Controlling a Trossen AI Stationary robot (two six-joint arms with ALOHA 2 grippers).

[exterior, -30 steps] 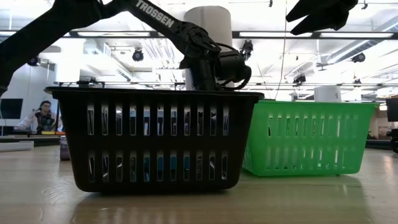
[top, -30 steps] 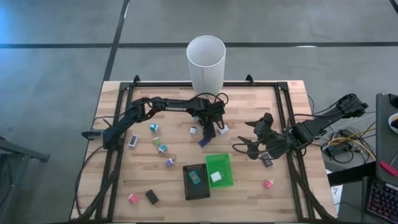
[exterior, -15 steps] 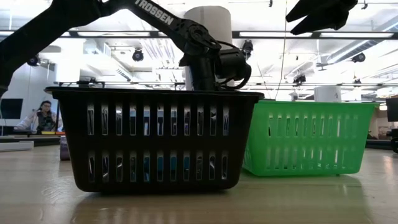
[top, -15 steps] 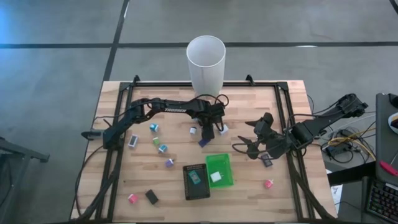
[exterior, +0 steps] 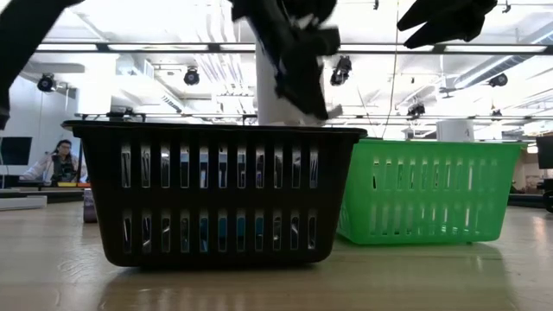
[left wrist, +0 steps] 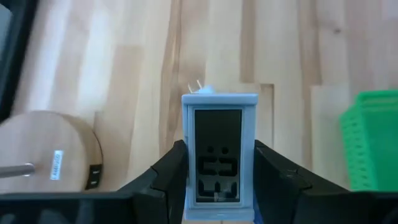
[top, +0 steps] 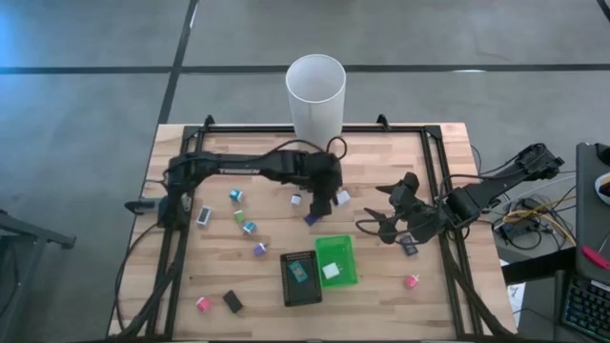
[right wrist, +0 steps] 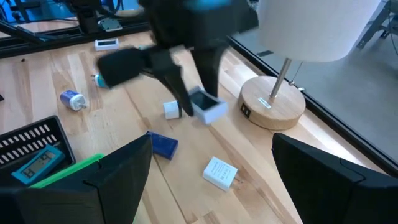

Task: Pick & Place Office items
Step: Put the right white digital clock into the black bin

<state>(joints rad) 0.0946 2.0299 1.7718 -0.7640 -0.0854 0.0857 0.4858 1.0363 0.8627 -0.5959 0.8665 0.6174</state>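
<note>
No word, brand or number can be read anywhere. The left claw (left wrist: 216, 186) holds a pale blue block (left wrist: 219, 158) whose dark face carries raised marks, none forming a legible character. Off to one side of that claw, the round wooden base (left wrist: 46, 149) bears a small white sticker (left wrist: 56, 164) and a small dark tag (left wrist: 94, 176); the print on both is too small to make out.

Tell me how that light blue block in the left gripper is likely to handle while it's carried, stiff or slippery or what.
The light blue block looks like rigid moulded plastic, so probably stiff. Its flat sides sit squarely between the left gripper fingers, so slipping seems unlikely. It is small and looks hollow-faced, likely light. Set upright it stands tall and narrow, so it may tip.
</note>
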